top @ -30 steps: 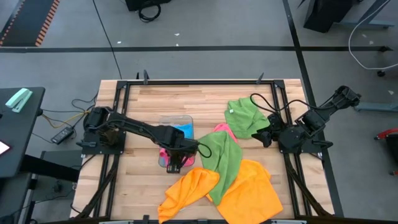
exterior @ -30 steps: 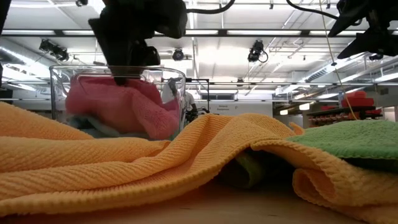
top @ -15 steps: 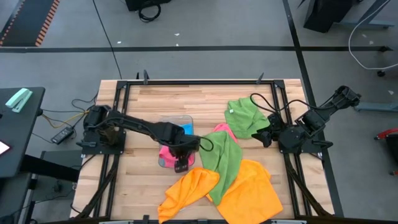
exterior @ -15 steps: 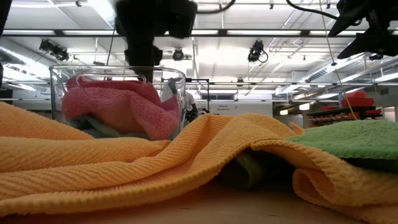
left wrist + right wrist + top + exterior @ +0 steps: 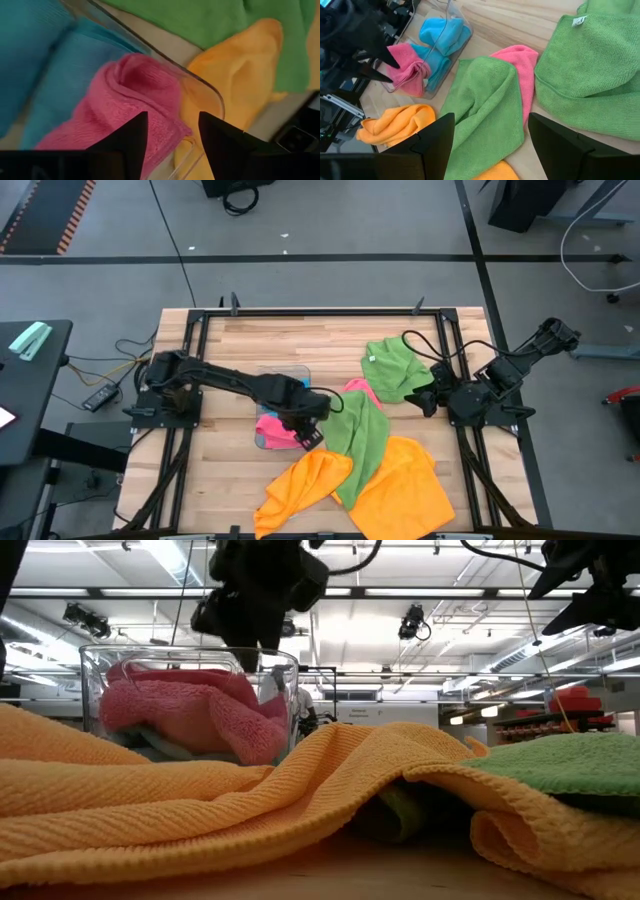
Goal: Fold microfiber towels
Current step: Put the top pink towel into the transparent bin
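Note:
A folded pink towel [image 5: 270,423] lies in the near end of the clear tray [image 5: 270,372], on top of a folded sky-blue towel [image 5: 297,390]. My left gripper [image 5: 312,435] hovers open and empty just above the tray's near right corner. In the left wrist view its fingers [image 5: 170,125] stand over the pink towel's end [image 5: 135,90] and the tray's rim [image 5: 200,85]. My right gripper [image 5: 425,398] waits open at the table's right side. Two green towels [image 5: 395,365] [image 5: 360,435], another pink towel [image 5: 358,390] and two orange towels [image 5: 300,485] [image 5: 410,490] lie loose on the table.
The loose towels overlap in a heap from the table's middle to its near right. The long green towel lies over the second pink towel and the right orange one. Bare wood shows along the far edge [image 5: 300,330] and at the near left [image 5: 215,470].
My left gripper has risen out of the tray, off the pink towel, and gone a little toward the table's right edge, turning as it went. The pink towel stays in the tray on the blue one.

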`<action>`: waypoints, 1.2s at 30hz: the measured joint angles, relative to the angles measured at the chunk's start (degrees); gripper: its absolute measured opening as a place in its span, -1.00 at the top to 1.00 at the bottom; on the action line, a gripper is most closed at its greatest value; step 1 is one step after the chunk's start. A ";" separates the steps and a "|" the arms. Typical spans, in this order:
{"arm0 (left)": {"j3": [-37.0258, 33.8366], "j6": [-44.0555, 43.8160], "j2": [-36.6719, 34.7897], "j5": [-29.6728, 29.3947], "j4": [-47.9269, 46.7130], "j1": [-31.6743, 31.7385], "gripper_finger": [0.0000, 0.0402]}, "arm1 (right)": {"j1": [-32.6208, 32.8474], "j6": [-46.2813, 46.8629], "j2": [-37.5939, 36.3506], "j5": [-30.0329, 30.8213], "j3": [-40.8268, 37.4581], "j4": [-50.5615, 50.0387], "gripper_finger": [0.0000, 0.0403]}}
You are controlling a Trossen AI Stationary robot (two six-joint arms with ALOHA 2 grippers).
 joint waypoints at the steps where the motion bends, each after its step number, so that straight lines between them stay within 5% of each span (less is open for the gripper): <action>1: 2.00 -0.29 0.95 -1.39 -2.13 -0.27 0.09 | 0.00 -0.15 -0.03 0.02 0.00 -0.10 -0.30; 7: 14.34 -0.76 8.96 -5.80 -15.22 -0.55 0.09 | 0.00 -0.94 -0.02 0.02 0.00 -0.15 -0.30; 12: 18.17 -1.65 13.98 -5.39 -17.10 -0.14 0.09 | 0.00 -1.18 -0.04 0.02 0.00 -0.06 -0.30; 30: 17.87 -1.57 17.77 -2.32 -23.08 -0.14 0.10 | 0.00 -2.16 -0.04 0.00 0.00 0.19 -0.30; 36: 17.87 0.04 18.10 -0.41 -22.83 0.02 0.28 | 0.00 -2.45 -0.04 0.00 0.00 0.18 -0.30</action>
